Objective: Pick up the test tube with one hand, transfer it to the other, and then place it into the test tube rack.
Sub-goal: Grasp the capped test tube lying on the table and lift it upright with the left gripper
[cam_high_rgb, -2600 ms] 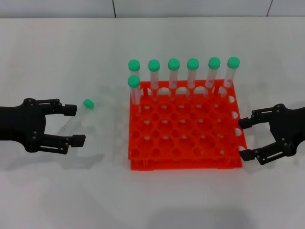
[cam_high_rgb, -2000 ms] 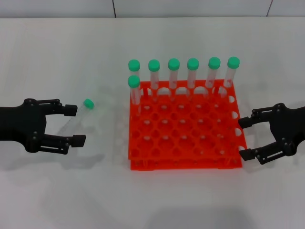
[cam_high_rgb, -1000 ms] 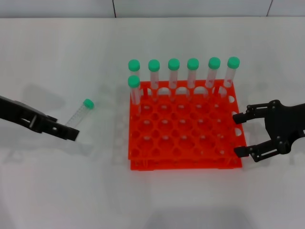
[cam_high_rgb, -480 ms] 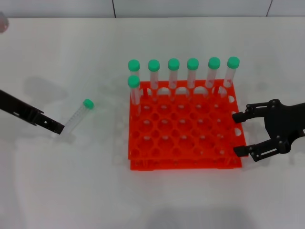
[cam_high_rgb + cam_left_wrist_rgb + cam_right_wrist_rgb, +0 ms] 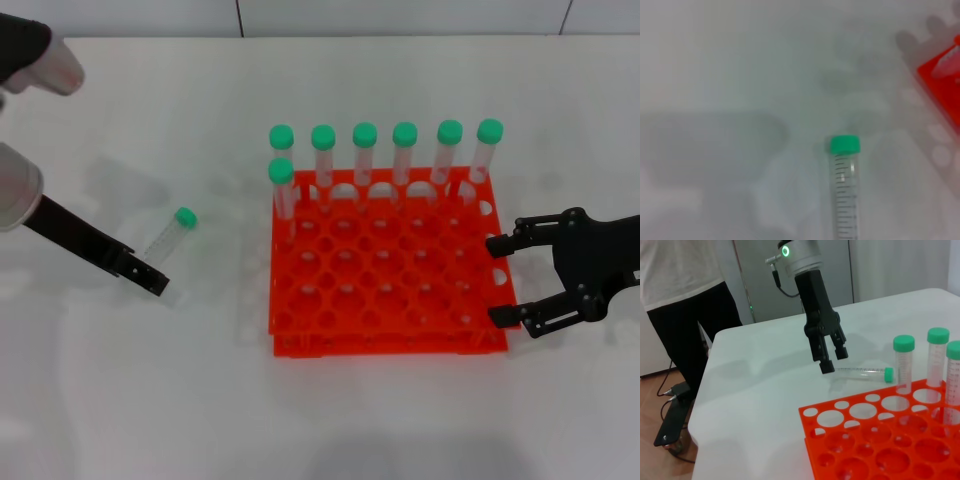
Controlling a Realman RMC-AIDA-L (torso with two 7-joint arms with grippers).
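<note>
Left wrist view: test tube [image 5: 845, 192] shows unreadable printed graduations.

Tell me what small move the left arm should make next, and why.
Probably lower the left gripper over the test tube and close. The tube lies flat on the table, ungrasped, with the fingers poised at its bottom end. The right gripper waits open by the rack.
</note>
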